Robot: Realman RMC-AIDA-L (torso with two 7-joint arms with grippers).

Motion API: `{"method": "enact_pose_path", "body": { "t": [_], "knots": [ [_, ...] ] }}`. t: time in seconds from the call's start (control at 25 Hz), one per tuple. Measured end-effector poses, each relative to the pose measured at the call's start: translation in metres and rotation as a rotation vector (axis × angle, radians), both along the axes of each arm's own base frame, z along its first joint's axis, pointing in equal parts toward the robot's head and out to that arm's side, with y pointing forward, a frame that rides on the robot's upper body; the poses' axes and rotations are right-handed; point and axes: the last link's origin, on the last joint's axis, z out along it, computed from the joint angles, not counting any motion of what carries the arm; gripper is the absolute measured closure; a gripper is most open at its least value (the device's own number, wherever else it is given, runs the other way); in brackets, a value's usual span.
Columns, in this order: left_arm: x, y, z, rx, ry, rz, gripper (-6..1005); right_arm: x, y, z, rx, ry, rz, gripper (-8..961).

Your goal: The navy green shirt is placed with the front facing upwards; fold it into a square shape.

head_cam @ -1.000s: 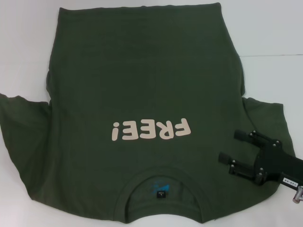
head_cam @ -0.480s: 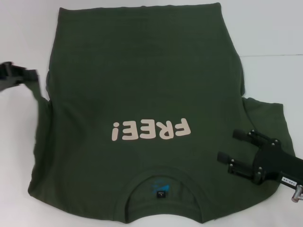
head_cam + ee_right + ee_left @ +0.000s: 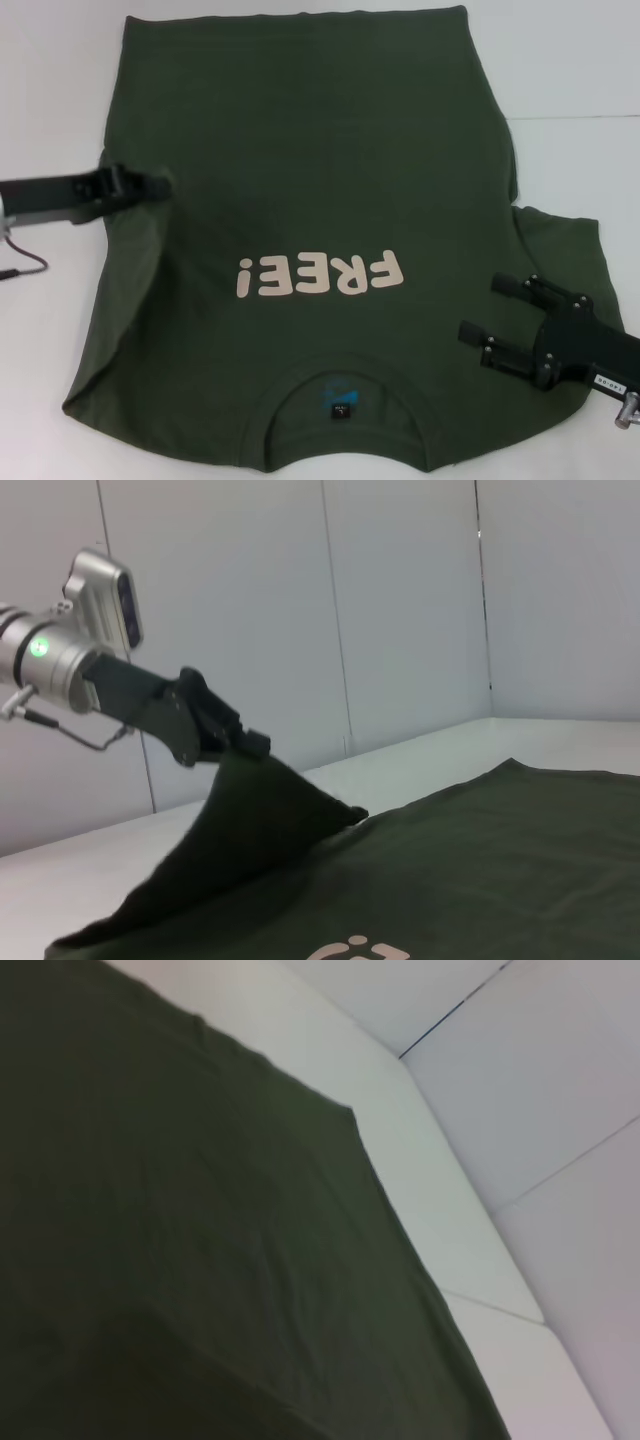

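The navy green shirt lies front up on the white table, filling most of the head view, its cream "FREE!" lettering at centre and the round collar with blue label at the lower edge. At mid-left of the frame the left gripper is closed on the shirt's left sleeve, which it holds raised over the body of the shirt; the right wrist view shows the fabric hanging as a tent from the fingertips. At lower right the right gripper hovers over the other sleeve, fingers spread apart, gripping nothing
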Motion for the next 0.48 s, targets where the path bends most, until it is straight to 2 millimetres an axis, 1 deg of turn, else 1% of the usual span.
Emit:
{"method": "enact_pose_path", "body": {
  "t": [0.24, 0.48],
  "knots": [
    [-0.006, -0.007, -0.034, -0.039, -0.027, 0.022, 967, 0.000, 0.000, 0.000, 0.003, 0.003, -0.002, 115],
    [-0.006, -0.012, -0.053, -0.047, -0.072, 0.025, 962, 0.000, 0.000, 0.000, 0.002, 0.005, -0.003, 115]
  ]
}}
